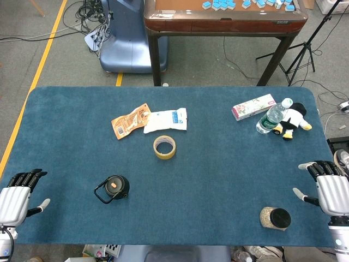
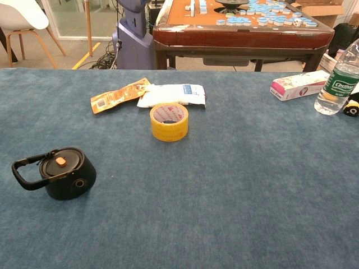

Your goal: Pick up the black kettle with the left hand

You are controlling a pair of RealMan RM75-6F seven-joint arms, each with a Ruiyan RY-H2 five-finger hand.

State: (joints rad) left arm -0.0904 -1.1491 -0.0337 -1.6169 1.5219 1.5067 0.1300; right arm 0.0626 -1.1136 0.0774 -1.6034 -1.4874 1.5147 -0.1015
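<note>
The black kettle (image 1: 114, 188) stands upright on the blue table (image 1: 207, 180), near the front left. It has an orange knob on its lid and a loop handle pointing left. In the chest view the kettle (image 2: 63, 172) sits at the left. My left hand (image 1: 16, 195) hovers at the table's left front edge, well to the left of the kettle, fingers apart and holding nothing. At the right front edge my right hand (image 1: 329, 185) hovers open and empty. Neither hand shows in the chest view.
A yellow tape roll (image 1: 164, 147) lies behind the kettle, with an orange packet (image 1: 130, 120) and a white pouch (image 1: 166, 119) further back. A box (image 1: 253, 106), water bottle (image 1: 273, 115) and plush penguin (image 1: 293, 121) sit at the back right. A black-lidded jar (image 1: 274, 218) lies front right.
</note>
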